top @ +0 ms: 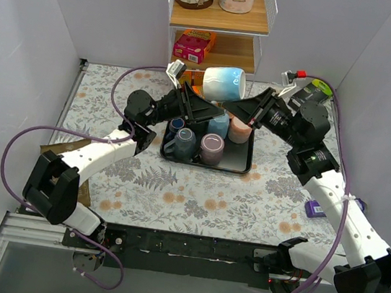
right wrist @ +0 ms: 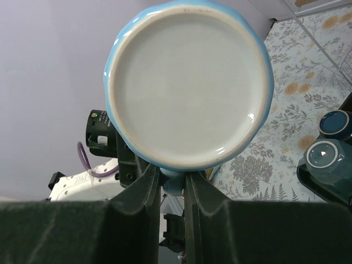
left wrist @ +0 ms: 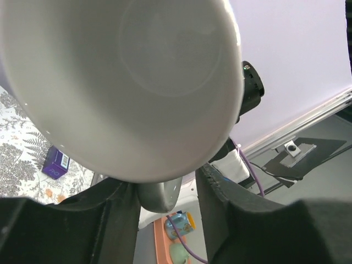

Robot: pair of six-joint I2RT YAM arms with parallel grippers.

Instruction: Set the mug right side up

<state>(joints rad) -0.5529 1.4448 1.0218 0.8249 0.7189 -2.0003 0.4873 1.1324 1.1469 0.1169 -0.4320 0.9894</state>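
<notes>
Mug: the mug (top: 222, 83) (left wrist: 126, 82) (right wrist: 190, 88) hangs in the air on its side, above the back edge of the tray and in front of the shelf. It is white at the mouth end and blue toward the base.
Mug facing: the mouth points to the left arm, whose wrist view is filled with the white inside. The flat base points to the right arm.
Handle: the handle (left wrist: 159, 195) hangs under the mug.
Right gripper: the right gripper (top: 233, 108) (right wrist: 171, 179) comes in from the right. Its fingers (right wrist: 148, 192) are drawn close together, pinching a blue part just under the base, most likely the handle, so it carries the mug.
Left gripper: the left gripper (top: 211, 109) (left wrist: 166, 184) comes in from the left with a finger on each side of the handle. One finger looks to be against it and a gap shows at the other, so the jaws are spread, not clamped.
Tray: a black tray (top: 242, 169) lies on the table (top: 174, 194), which has a flowered cover.
Cups: several cups (top: 211, 147) stand bottom up in the tray, dark blue, mauve, light blue and peach.
Shelf: a wooden shelf (top: 220, 22) stands at the back wall with jars on top and a pink box (top: 194, 44) below.
Purple box: a purple box (top: 316, 208) lies on the table beside the right arm.
</notes>
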